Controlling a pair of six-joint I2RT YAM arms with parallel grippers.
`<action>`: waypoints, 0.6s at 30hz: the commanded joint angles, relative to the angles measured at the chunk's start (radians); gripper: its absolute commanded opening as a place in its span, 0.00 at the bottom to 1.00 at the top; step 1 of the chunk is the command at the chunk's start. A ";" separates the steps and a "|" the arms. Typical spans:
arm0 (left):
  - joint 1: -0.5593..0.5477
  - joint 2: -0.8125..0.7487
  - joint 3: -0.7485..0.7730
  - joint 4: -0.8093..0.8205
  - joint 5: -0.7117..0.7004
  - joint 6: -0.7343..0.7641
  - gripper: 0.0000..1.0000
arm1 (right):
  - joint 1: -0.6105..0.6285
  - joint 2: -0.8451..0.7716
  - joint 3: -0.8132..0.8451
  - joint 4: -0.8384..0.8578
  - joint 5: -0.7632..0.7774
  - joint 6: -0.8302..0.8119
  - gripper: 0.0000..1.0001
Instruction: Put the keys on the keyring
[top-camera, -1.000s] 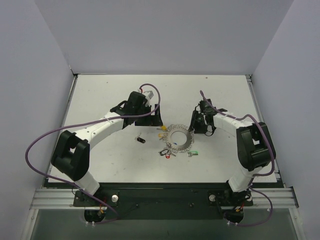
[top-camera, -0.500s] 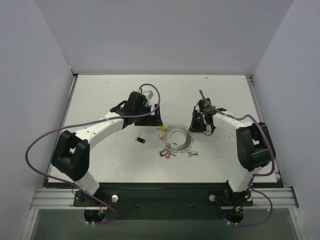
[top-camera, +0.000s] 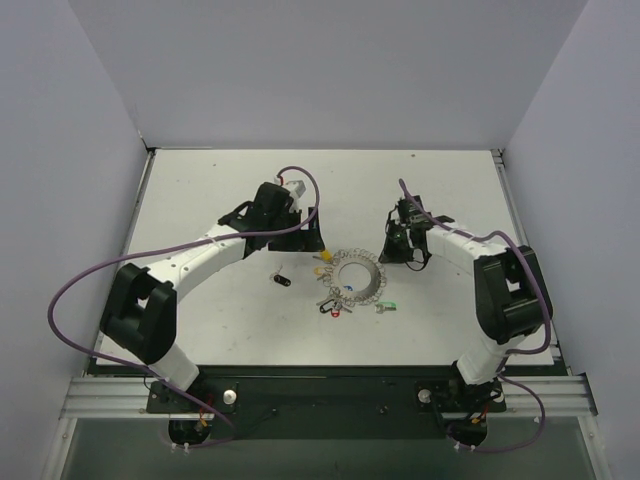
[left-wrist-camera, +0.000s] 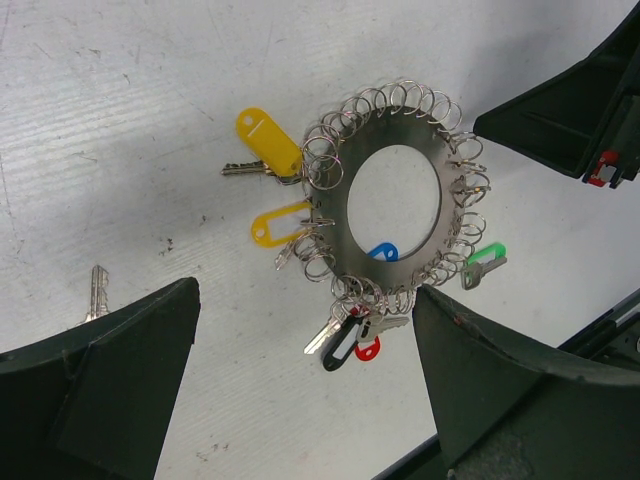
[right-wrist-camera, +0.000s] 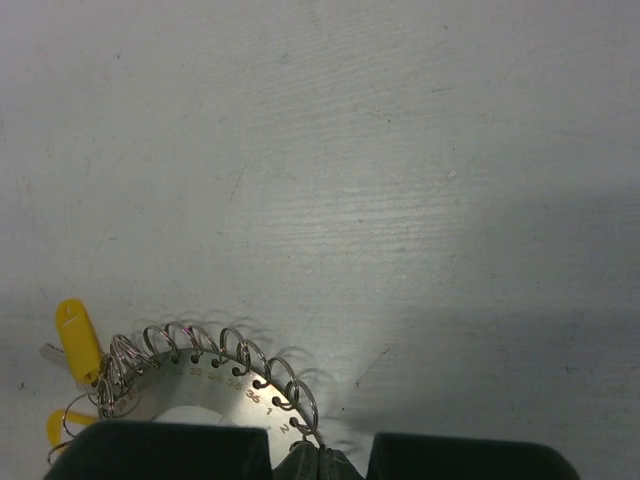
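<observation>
One loop of keyring (right-wrist-camera: 215, 385) sits pinched in right gripper (right-wrist-camera: 320, 457).

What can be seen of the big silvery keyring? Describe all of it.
The large round silvery metal keyring is a flat plate with a wide hollow centre. Through numbered holes all around its rim thread small wire loops. It lies flat on the white table, between the arms. At some loops cluster small keys with coloured plastic tags: yellow, green, black, red, blue. The right gripper, fingers shut, sits against one rim loop; whether it pinches it is unclear.
</observation>
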 joint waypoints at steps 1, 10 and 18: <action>0.004 -0.049 -0.003 0.003 -0.013 0.010 0.97 | 0.004 -0.059 -0.003 -0.014 0.008 -0.020 0.07; 0.004 -0.057 -0.013 0.003 -0.013 0.012 0.98 | 0.004 -0.063 -0.026 -0.009 -0.002 -0.034 0.43; 0.004 -0.071 -0.026 0.006 -0.013 0.009 0.98 | 0.004 -0.063 -0.043 -0.007 -0.036 -0.040 0.41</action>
